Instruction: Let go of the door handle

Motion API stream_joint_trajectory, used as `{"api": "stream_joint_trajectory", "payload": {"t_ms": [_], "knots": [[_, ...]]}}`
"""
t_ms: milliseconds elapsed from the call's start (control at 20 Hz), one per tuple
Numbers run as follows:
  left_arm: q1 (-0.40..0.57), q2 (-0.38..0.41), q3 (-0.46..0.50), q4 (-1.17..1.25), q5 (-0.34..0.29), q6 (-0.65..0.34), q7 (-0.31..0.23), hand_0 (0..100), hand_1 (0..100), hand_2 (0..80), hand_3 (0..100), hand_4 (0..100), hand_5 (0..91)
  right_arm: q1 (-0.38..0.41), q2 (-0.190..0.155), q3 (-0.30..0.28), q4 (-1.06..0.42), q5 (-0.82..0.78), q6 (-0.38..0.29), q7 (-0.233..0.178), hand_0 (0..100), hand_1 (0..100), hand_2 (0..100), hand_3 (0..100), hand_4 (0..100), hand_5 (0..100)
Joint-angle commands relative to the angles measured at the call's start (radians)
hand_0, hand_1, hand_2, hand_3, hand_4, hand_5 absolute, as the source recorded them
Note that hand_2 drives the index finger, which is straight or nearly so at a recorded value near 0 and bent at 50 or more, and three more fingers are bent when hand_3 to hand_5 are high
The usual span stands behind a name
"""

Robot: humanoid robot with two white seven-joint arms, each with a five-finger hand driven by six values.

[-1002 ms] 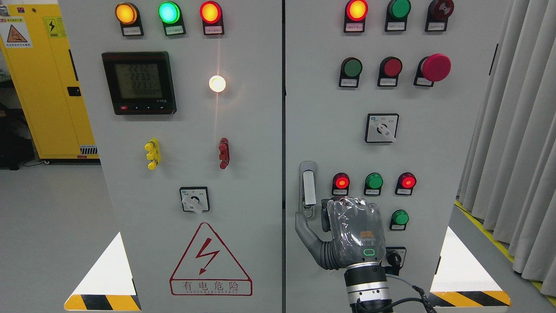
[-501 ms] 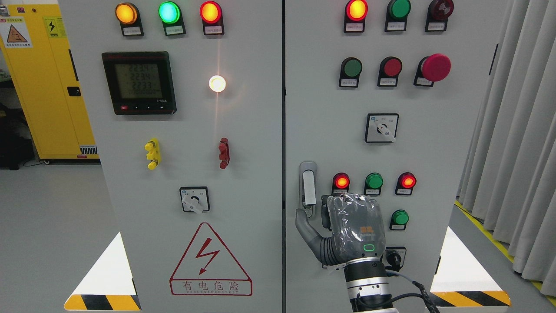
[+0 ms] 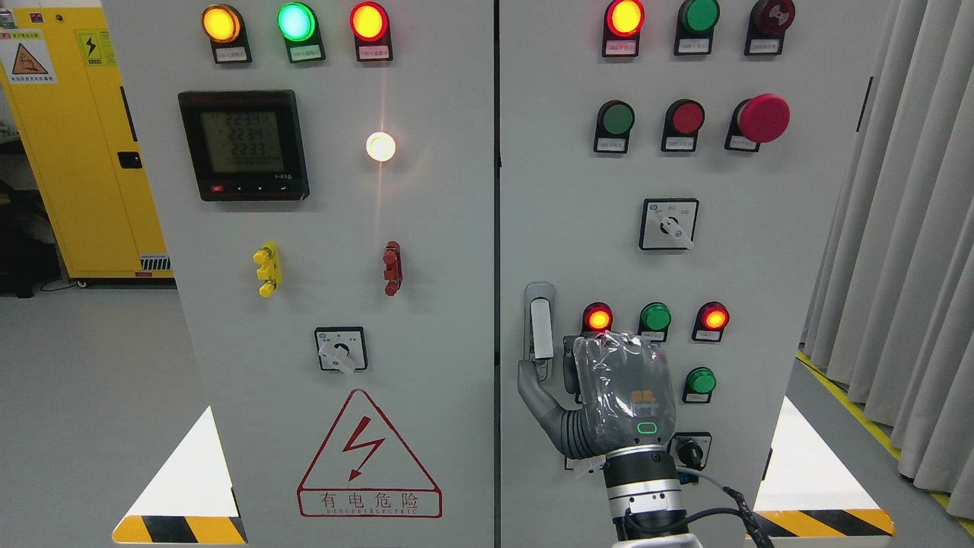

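Since a second ago the right hand (image 3: 609,396) has crept a little higher on the cabinet, its back now covering more of the small black part beside the door handle (image 3: 539,323); nothing else has shifted. From the head camera, the only view, the handle is a slim grey lever standing upright on the left edge of the right-hand door (image 3: 761,251), its long axis vertical. It lies up and to the left of the hand. The thumb (image 3: 533,396) reaches up to the handle's lower end, while the fingers are hidden behind the palm, so I cannot tell whether they are curled or slack. No left arm shows. Letting go probably means drawing back toward the robot.
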Motion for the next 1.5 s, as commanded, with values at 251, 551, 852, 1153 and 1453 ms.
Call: {"api": "stream_joint_trajectory", "payload": {"t_ms": [251, 551, 852, 1153, 1453], "knots": [[0.000, 0.000, 0.000, 0.000, 0.000, 0.001, 0.000, 12, 56, 0.0, 0, 0, 0.0, -0.016, 0.000, 0.001, 0.018, 0.000, 0.007, 0.000, 41, 29, 92, 100, 97, 93], [0.000, 0.000, 0.000, 0.000, 0.000, 0.001, 0.000, 12, 56, 0.0, 0, 0, 0.0, -0.022, 0.000, -0.001, 0.018, 0.000, 0.025, 0.000, 41, 32, 93, 100, 97, 93], [0.000, 0.000, 0.000, 0.000, 0.000, 0.001, 0.000, 12, 56, 0.0, 0, 0, 0.0, -0.025, 0.000, -0.001, 0.023, 0.000, 0.025, 0.000, 42, 34, 93, 100, 97, 93], [0.000, 0.000, 0.000, 0.000, 0.000, 0.001, 0.000, 12, 56, 0.0, 0, 0, 0.0, -0.023, 0.000, -0.001, 0.021, -0.002, 0.025, 0.000, 53, 34, 93, 100, 97, 93], [0.000, 0.000, 0.000, 0.000, 0.000, 0.001, 0.000, 12, 56, 0.0, 0, 0, 0.0, -0.023, 0.000, -0.001, 0.018, 0.000, 0.025, 0.000, 62, 34, 93, 100, 97, 93]]}}
